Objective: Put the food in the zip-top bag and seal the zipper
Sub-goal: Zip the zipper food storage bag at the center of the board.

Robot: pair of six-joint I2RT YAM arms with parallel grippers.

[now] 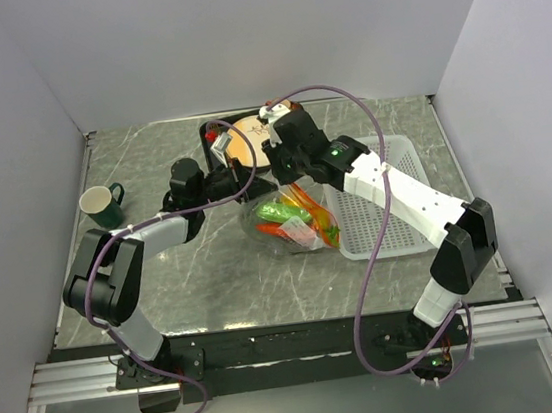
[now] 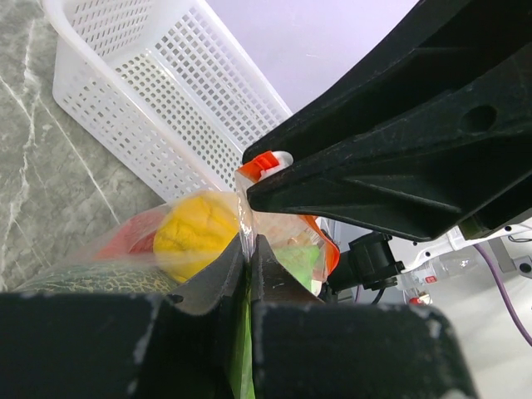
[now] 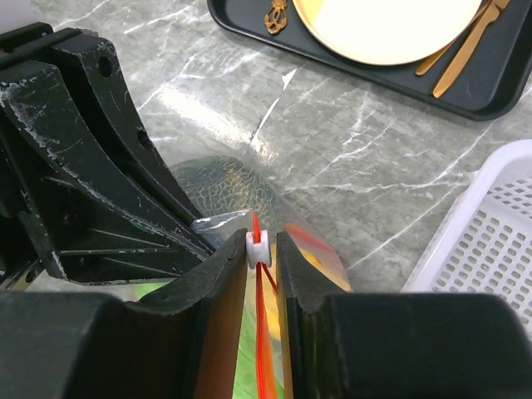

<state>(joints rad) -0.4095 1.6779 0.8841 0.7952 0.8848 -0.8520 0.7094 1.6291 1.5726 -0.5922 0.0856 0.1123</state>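
The clear zip-top bag [image 1: 288, 223] lies mid-table with the food inside: green melon [image 3: 224, 189], yellow pear [image 2: 195, 233], green and orange-red pieces [image 1: 302, 213]. My left gripper [image 2: 247, 241] is shut on the bag's clear corner edge at the left end of its mouth; in the top view it [image 1: 243, 182] sits just left of the right gripper. My right gripper [image 3: 261, 246] is part open around the white slider [image 3: 259, 248] of the orange-red zipper [image 3: 264, 332]. It also shows in the top view [image 1: 287, 173]. The slider sits close to the left gripper's fingers.
A white mesh basket [image 1: 382, 209] stands right of the bag, touching it. A black tray [image 1: 209, 134] with a yellow plate [image 1: 240, 142] and gold cutlery lies behind. A green mug [image 1: 104, 203] stands at the far left.
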